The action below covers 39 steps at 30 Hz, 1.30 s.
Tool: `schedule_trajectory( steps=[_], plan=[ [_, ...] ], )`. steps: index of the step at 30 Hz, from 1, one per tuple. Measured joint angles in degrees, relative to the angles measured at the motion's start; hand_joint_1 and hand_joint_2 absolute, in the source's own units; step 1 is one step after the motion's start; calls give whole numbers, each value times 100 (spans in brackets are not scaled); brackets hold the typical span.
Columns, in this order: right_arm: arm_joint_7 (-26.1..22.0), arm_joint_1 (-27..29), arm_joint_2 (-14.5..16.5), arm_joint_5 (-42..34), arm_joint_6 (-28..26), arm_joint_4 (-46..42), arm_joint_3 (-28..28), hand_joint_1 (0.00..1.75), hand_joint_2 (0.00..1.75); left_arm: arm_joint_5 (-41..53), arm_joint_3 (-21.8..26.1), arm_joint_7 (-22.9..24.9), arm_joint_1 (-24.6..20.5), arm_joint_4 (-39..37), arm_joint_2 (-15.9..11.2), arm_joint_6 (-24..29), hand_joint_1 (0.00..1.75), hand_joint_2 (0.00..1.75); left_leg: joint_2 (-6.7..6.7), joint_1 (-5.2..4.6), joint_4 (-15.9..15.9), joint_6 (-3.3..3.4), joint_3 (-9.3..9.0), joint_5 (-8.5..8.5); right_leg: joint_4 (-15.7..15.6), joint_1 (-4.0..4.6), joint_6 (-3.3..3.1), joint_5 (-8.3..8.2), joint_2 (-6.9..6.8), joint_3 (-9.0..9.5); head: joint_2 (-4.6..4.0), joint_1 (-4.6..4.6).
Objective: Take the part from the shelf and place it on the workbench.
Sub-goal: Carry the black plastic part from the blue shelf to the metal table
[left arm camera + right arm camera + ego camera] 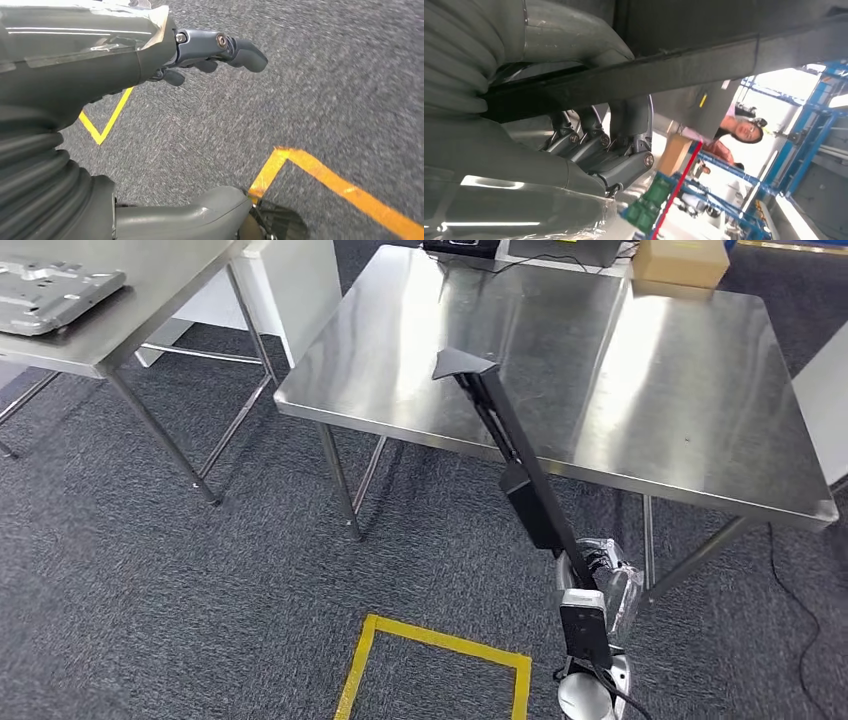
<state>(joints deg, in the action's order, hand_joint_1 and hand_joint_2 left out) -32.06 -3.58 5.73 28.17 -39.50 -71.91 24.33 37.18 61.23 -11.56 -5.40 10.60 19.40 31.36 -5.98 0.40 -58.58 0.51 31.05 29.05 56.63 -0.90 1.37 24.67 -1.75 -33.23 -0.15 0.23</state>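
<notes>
Holding a long black part [510,445], the right hand [598,575] grips its lower end in the head view, while the upper end reaches over the near edge of the steel tabletop [640,390]. The part is lifted, apparently not yet resting on that tabletop. A 2nd table [120,310] with a grey plate [45,290] stands well left of it.

In the left wrist view, the left hand [200,52] hangs over carpet and yellow tape [340,185], fingers [247,55] curled, holding nothing.

In the right wrist view, fingers [624,162] wrap the black bar.

Judging by this, fetching is done; setting down remains.
</notes>
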Motion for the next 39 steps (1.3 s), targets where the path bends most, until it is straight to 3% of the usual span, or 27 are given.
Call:
schedule_trajectory(
  steps=[1, 3, 4, 5, 6, 7, 9, 11, 13, 14, 16, 17, 18, 20, 21, 22, 24, 26, 28, 29, 31, 33, 35, 36, 37, 39],
  plan=[
    [58, -44, 3, 128, -3, 4, 15, 175, 175, 0, 5, -2, -4, 0, 1, -1, 0, 175, 156, 18, -216, -30, 87, 146, -8, -26, -42, -14, 66, 4, 0, -5],
    [301, -215, 11, 602, -9, 9, 41, 175, 175, -1, 16, -11, -1, 0, -4, -7, 0, 175, 482, 37, -951, -61, 418, 518, -7, -30, -100, -29, 213, -16, 0, -15],
    [471, -331, 13, 926, -4, 6, 48, 175, 175, -2, 19, -16, 5, 0, -8, -13, 0, 175, 551, 37, -1293, -67, 594, 639, -6, -25, -115, -35, 299, -24, 0, -15],
    [668, -455, 9, 1266, 18, -5, 46, 175, 175, -3, 22, -22, 9, 0, -12, -25, 0, 175, 584, 37, -1484, -66, 708, 656, -3, -20, -120, -40, 391, -27, 0, -17],
    [855, -574, 2, 1556, 57, -24, 37, 175, 175, -3, 24, -27, 11, 0, -15, -46, 0, 175, 600, 37, -1458, -55, 721, 556, 2, -16, -121, -42, 477, -25, 0, -16],
    [1035, -695, -5, 1799, 116, -51, 18, 175, 175, -3, 25, -34, 11, 0, -18, -75, 0, 175, 630, 38, -1210, -37, 627, 358, 11, -15, -119, -43, 560, -19, 0, -15],
    [1379, -993, -12, 2244, 290, -102, -57, 175, 175, 0, 25, -51, 11, -1, -26, -159, 0, 175, 869, 58, -460, 3, 316, -46, 49, -3, -107, -45, 709, -37, 0, -15],
    [1660, -1363, -15, 2657, 482, -121, -149, 175, 175, 12, 25, -71, 13, -1, -38, -238, 0, 175, 1059, 66, -44, 31, 165, -189, 84, 6, -64, -69, 845, -110, 0, -14],
    [1865, -1715, -39, 2957, 642, -94, -245, 175, 175, 33, 27, -91, 17, -1, -48, -323, 0, 175, 976, 44, -6, 72, 170, -199, 76, 10, 13, -113, 975, -192, 0, -14],
    [1984, -1918, -64, 3113, 728, -19, -303, 175, 175, 52, 28, -107, 18, 0, -56, -387, 0, 175, 902, 38, 16, 108, 167, -224, 99, 8, 46, -115, 929, -237, 0, -17],
    [2299, -2455, -133, 3524, 925, 313, -446, 175, 175, 110, 28, -152, 15, 1, -79, -564, 0, 175, 739, 44, 61, 190, 165, -275, 394, 31, 62, 18, 621, -428, 0, 14],
    [2432, -2726, -160, 3720, 999, 523, -509, 175, 175, 137, 26, -172, 12, 2, -92, -642, 0, 175, 663, 39, 68, 215, 171, -286, 707, 30, 48, 153, 419, -582, 0, 30],
    [2543, -2969, -191, 3888, 1053, 745, -568, 175, 175, 157, 23, -191, 14, 2, -106, -707, 0, 175, 588, 35, 68, 232, 179, -289, 1093, 34, 37, 306, 306, -769, 0, 50],
    [2686, -3324, -250, 4095, 1121, 1163, -664, 175, 175, 179, 19, -221, 23, 2, -137, -797, 0, 175, 441, 31, 66, 236, 186, -287, 1691, 9, 68, 485, 248, -1047, 0, 57],
    [2750, -3469, -278, 4170, 1152, 1367, -711, 175, 175, 186, 17, -237, 27, 2, -151, -832, 0, 175, 371, 32, 64, 232, 186, -283, 1717, -10, 112, 461, 229, -1051, 0, 58],
    [2803, -3607, -303, 4232, 1185, 1556, -752, 175, 175, 192, 14, -249, 28, 2, -162, -864, 0, 175, 304, 34, 62, 222, 180, -276, 1507, -30, 167, 357, 188, -940, 0, 58],
    [2896, -3895, -337, 4342, 1259, 1910, -812, 175, 175, 203, 10, -271, 27, 2, -185, -920, 0, 175, 201, 24, 53, 178, 173, -247, 698, -62, 259, 63, 11, -516, 0, 62],
    [3019, -4214, -355, 4462, 1393, 2311, -845, 175, 175, 202, 10, -301, 19, 3, -215, -981, 0, 175, 122, -12, 42, 118, 169, -220, 167, -46, 240, -96, -79, -250, 0, 39],
    [3188, -4516, -399, 4602, 1563, 2753, -882, 175, 175, 180, 10, -353, 6, 4, -247, -1070, 0, 175, 55, -30, 45, 72, 158, -210, 99, -18, 155, -110, -19, -237, 0, 9],
    [3263, -4645, -426, 4666, 1627, 2945, -898, 175, 175, 161, 11, -385, 2, 4, -262, -1117, 0, 175, 66, -15, 36, 45, 160, -193, 98, -37, 115, -112, 5, -240, 0, 6],
    [3358, -4873, -453, 4759, 1702, 3251, -916, 175, 175, 132, 14, -438, 2, 4, -283, -1181, 0, 175, 270, 21, -202, -9, 267, -22, 87, -73, 28, -119, 54, -234, 0, -2],
    [3382, -5042, -446, 4797, 1728, 3482, -923, 175, 175, 118, 14, -460, 7, 4, -300, -1205, 0, 175, 528, 37, -902, -43, 610, 337, 86, -75, -34, -116, 102, -230, 0, -12],
    [3384, -5128, -432, 4809, 1740, 3670, -923, 175, 175, 114, 14, -462, 13, 4, -317, -1214, 0, 175, 592, 37, -1606, -49, 1000, 564, 88, -53, -54, -110, 154, -221, 0, -13],
    [3384, -5147, -429, 4812, 1742, 3743, -923, 175, 175, 114, 14, -462, 15, 4, -326, -1215, 0, 175, 596, 37, -1699, -41, 1087, 511, 90, -45, -59, -106, 183, -212, 0, -13],
    [3385, -5162, -428, 4813, 1744, 3803, -924, 175, 175, 114, 14, -462, 17, 4, -334, -1216, 0, 175, 596, 37, -1551, -28, 1060, 341, 92, -41, -62, -102, 210, -200, 0, -13],
    [3386, -5213, -422, 4823, 1744, 3893, -925, 175, 175, 108, 14, -476, 19, 4, -347, -1231, 0, 175, 610, 39, -788, 11, 773, -146, 98, -37, -62, -90, 264, -183, 0, -14]
  ],
)
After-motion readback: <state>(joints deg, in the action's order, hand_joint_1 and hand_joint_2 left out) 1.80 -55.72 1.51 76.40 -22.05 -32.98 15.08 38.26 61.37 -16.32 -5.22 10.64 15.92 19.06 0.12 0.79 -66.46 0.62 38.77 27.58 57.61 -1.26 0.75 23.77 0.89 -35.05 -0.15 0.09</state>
